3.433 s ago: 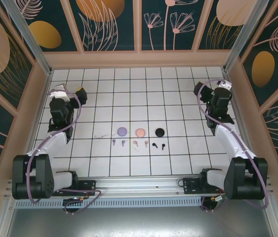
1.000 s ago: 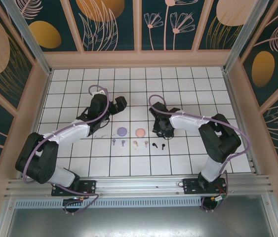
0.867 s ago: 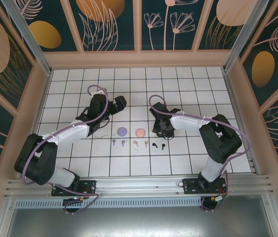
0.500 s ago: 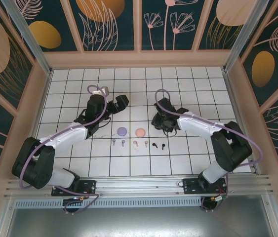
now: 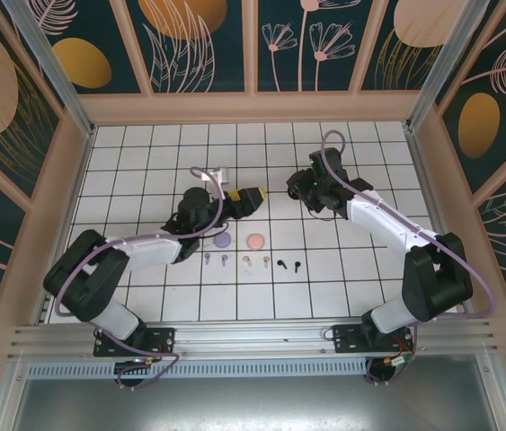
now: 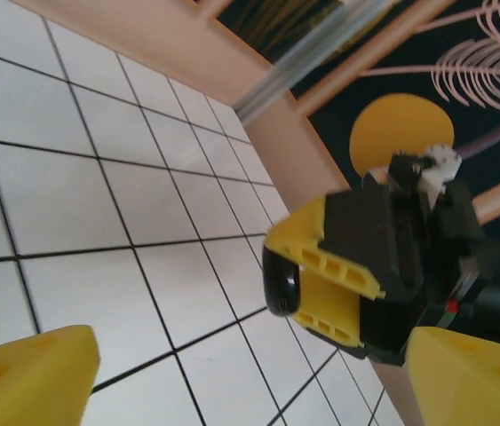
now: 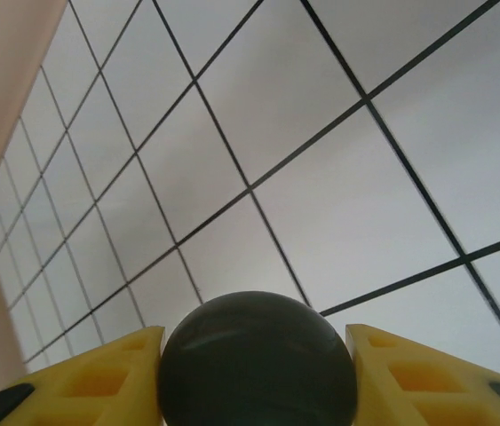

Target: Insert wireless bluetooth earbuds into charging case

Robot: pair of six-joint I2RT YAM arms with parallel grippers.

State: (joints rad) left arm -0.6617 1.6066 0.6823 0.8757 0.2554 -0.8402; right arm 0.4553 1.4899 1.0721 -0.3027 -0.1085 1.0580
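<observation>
Black earbuds (image 5: 297,266): two tiny pieces on the white tiled table (image 5: 145,162), at the right end of the row nearest to the arm bases.
Other earbuds: the pink earbuds (image 5: 246,261) are in the middle of the same row and the purple earbuds (image 5: 208,260) at its left end. All six are apart from each other.
Long axis: the stems seem to point roughly toward the near edge, but they are too small for me to be sure.
Cases on the table: the purple case (image 5: 223,240) and the pink case (image 5: 255,241) lie just behind their own pairs. No case lies behind the black pair.
Black case (image 7: 257,355): it is clamped between the yellow fingers (image 7: 81,382) of the right gripper (image 5: 299,186), above the table and farther from the bases than the row. The left wrist camera sees it from the side, as a dark round edge between those fingers.
Left gripper (image 5: 245,197): its fingers (image 6: 27,373) stand wide apart with nothing between them. It faces the right gripper from close by.
Key relation: from the free left fingers, the black earbuds lie toward the near edge and a little to the right.
Nearer arm: both grippers look about equally far from the black pair. My judgement is that the pick falls to the left one, because the right one is busy with the case.
</observation>
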